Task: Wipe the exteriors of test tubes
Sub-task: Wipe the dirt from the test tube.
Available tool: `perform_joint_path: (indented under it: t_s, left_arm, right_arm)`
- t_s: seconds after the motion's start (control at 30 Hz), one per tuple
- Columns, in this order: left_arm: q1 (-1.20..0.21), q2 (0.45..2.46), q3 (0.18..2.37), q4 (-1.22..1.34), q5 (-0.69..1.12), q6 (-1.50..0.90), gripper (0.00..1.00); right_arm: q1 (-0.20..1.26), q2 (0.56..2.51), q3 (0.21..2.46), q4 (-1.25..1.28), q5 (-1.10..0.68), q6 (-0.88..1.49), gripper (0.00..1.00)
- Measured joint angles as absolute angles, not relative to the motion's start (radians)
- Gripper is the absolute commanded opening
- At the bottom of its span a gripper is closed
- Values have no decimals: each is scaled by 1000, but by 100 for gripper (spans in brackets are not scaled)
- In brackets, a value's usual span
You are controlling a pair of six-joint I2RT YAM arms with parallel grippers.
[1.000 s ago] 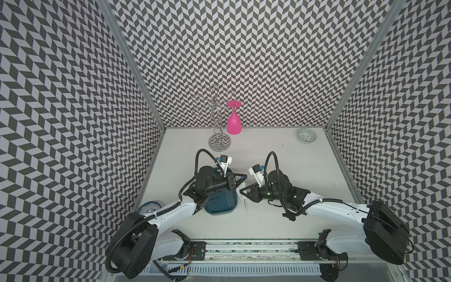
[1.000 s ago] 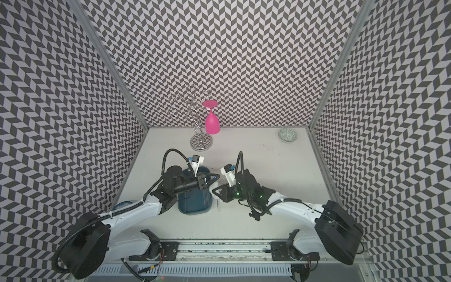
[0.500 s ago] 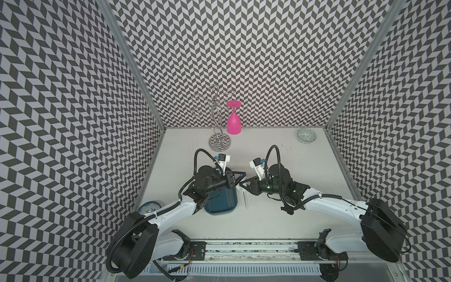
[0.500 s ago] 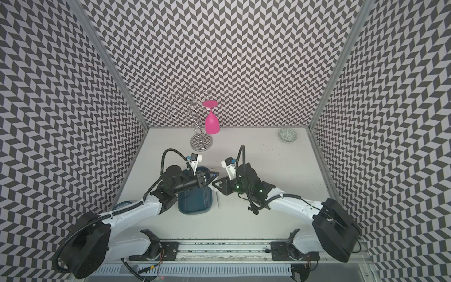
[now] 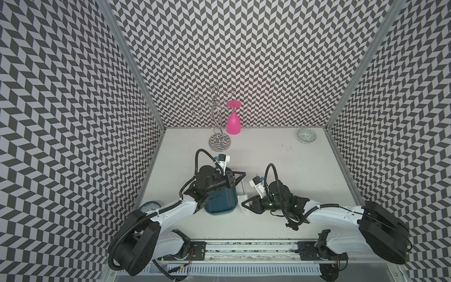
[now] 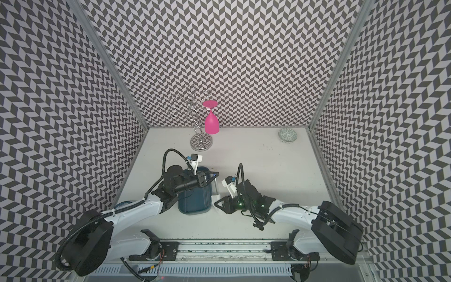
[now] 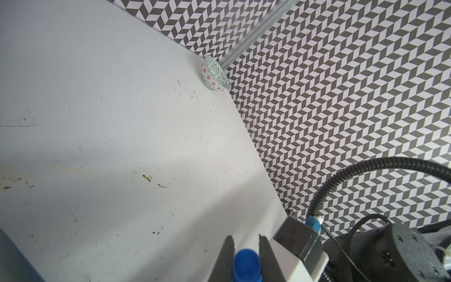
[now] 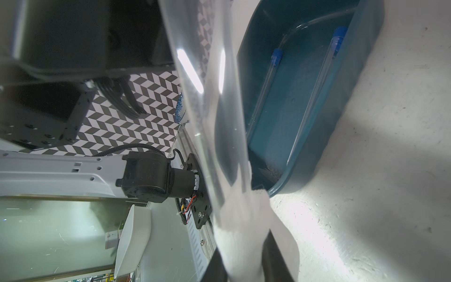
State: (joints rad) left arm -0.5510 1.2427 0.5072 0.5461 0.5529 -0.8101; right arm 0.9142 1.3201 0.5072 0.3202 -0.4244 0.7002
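- My left pincer (image 7: pixel 246 241) clamps one test tube (image 8: pixel 207 97) at its blue cap (image 7: pixel 246 262), leaving the clear wall free.
- My right pincer (image 8: pixel 244 258) pinches the white tissue (image 8: pixel 258 214) around that tube, apparently for wiping.

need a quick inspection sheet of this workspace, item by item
surface: white table, small specks and stains
job's things: one test tube held between the arms; two more tubes lie in the teal tray
clutter: pink glass hung on wire rack; patterned bowl in far corner; second bowl by left arm
grippers: left gripper shut on the tube's blue-capped end; right gripper shut on white tissue at the tube's other end
cables: black hose loops over both wrists
surroundings: chevron walls on three sides
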Motion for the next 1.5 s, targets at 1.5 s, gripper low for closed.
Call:
perform_joint_path:
  t_s: [1.5]
  left_arm:
    - [-531, 1227, 507, 574, 557, -827, 17]
  right_arm:
    - [865, 1403, 728, 239, -419, 653, 19]
